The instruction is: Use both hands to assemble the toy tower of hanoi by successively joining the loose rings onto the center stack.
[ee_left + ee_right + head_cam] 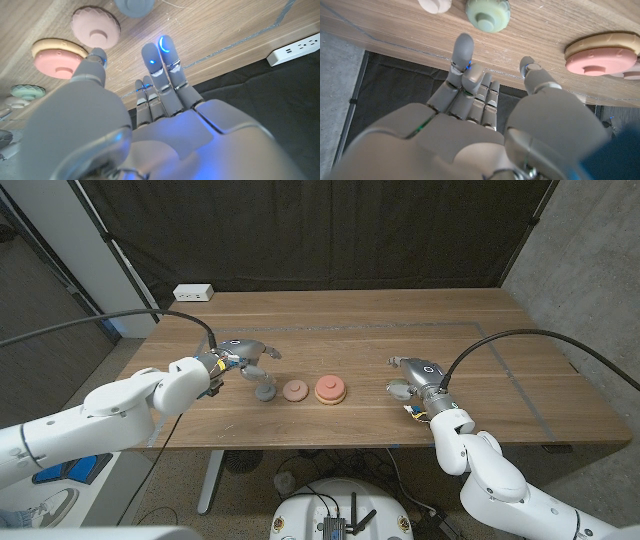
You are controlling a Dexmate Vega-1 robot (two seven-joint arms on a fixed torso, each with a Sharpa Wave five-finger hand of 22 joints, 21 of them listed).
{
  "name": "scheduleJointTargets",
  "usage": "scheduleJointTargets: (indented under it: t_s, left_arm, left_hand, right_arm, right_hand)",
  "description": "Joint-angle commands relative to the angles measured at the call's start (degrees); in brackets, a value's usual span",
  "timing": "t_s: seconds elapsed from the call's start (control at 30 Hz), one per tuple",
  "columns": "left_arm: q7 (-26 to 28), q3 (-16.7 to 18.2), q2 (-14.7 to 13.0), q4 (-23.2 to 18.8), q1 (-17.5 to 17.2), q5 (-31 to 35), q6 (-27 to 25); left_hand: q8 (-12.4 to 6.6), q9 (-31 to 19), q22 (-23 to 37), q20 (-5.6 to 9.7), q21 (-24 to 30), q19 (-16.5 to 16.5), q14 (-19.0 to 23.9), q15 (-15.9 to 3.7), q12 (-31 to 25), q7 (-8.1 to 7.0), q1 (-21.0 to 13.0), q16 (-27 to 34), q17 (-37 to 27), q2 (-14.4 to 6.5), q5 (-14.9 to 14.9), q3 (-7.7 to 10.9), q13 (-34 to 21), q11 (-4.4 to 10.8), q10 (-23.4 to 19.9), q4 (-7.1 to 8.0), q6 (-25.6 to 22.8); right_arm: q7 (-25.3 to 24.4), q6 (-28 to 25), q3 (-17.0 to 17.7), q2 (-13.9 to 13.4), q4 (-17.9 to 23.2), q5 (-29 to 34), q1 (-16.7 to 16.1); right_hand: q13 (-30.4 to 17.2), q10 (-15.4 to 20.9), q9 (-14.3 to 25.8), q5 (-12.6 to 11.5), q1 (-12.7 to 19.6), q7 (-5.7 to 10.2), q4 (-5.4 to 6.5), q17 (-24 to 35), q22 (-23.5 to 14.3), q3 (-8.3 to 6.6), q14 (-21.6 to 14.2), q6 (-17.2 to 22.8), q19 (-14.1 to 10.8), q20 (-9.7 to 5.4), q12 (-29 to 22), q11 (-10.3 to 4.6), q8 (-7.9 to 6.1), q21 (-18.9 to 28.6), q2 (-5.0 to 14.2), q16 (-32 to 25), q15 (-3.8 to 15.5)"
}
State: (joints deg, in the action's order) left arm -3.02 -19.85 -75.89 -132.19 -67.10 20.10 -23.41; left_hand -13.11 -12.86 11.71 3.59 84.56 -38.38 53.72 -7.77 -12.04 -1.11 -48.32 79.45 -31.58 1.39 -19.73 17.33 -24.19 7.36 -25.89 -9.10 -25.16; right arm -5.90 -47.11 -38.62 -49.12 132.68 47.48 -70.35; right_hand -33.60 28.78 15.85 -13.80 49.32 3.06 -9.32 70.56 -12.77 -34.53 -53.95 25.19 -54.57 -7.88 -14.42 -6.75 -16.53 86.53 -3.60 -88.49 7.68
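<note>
both hands, left (243,357) and right (408,377), hang empty with fingers spread; the pink ring (294,391), at nine o'clock of the stack (330,389), looks light, rigid, best pinched by its rim.

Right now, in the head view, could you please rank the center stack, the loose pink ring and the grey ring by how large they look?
1. center stack, with its pink disc on a yellow base, looks largest.
2. loose pink ring and grey ring look nearly alike; the left hand hangs over the grey one, so I won't rank them.

Left robot hand (243,358) near grey ring (265,390); right robot hand (410,376) empty.
</note>
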Motion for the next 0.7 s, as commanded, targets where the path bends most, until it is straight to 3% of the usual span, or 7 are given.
scheduleJointTargets:
  t_s: [0.03,0.17,0.47,0.7]
  left_arm:
    - [-5.89,-2.94,1.27,-0.09,3.21,2.66,0.92]
    - [-7.49,-3.74,1.95,-0.17,3.94,3.52,0.6]
    - [-12.08,-6.46,4.09,0.5,6.65,5.93,0.11]
    - [-14.19,-8.67,5.85,1.54,8.5,9.16,0.9]
  left_hand:
    - [-0.58,-0.35,-0.02,8.2,0.41,-0.04,-0.09,-4.82,-0.57,-0.18,-0.73,0.31,-0.02,0.01,-0.56,0.34,-0.32,-0.15,-0.96,-0.15,-0.76]
    - [-0.08,-0.5,-0.08,8.2,0.59,0.04,0.0,-4.82,0.07,0.17,-0.87,0.54,-0.11,0.13,-0.58,0.34,-0.59,-0.26,0.55,-0.21,0.69]
    - [1.71,-0.13,-0.28,8.12,0.61,0.89,-0.64,-4.8,1.62,1.95,-0.38,0.48,0.14,1.33,-0.42,-0.21,-0.57,-2.72,5.65,-0.13,5.18]
    - [2.6,0.18,-0.34,8.15,0.4,2.02,-1.7,-4.78,1.86,2.54,-0.3,0.11,0.53,2.24,-0.28,-0.59,-0.45,-3.6,8.92,-0.2,9.04]
  right_arm:
    - [-0.03,-0.51,-0.38,-0.22,0.71,0.54,-0.02]
    - [0.09,-0.79,-0.42,-0.35,1.07,0.8,-0.2]
    - [0.32,-1.42,-0.43,-0.51,1.73,1.21,-0.7]
    - [0.66,-1.85,-0.59,-0.56,2.08,1.75,-0.86]
  right_hand:
    - [-0.37,0.91,0.18,-0.62,-0.31,0.04,0.22,-0.01,-0.06,-0.14,0.33,0.46,0.02,-4.46,-0.18,-0.07,-0.29,0.51,0.19,0.04,4.49]
    - [-0.46,0.96,0.18,-0.66,-0.35,-0.03,0.2,-0.01,-0.1,-0.14,0.37,0.65,-0.02,-4.46,-0.15,-0.1,-0.33,0.63,0.26,0.03,4.49]
    - [-0.61,1.08,0.19,-0.73,-0.38,-0.03,0.16,0.0,-0.01,-0.15,0.42,0.77,0.09,-4.46,-0.12,-0.08,-0.31,0.67,0.35,0.01,4.5]
    - [-0.7,1.13,0.2,-0.76,-0.44,-0.1,0.18,0.0,0.01,-0.15,0.44,0.77,0.1,-4.46,-0.1,-0.11,-0.28,0.73,0.44,0.01,4.49]
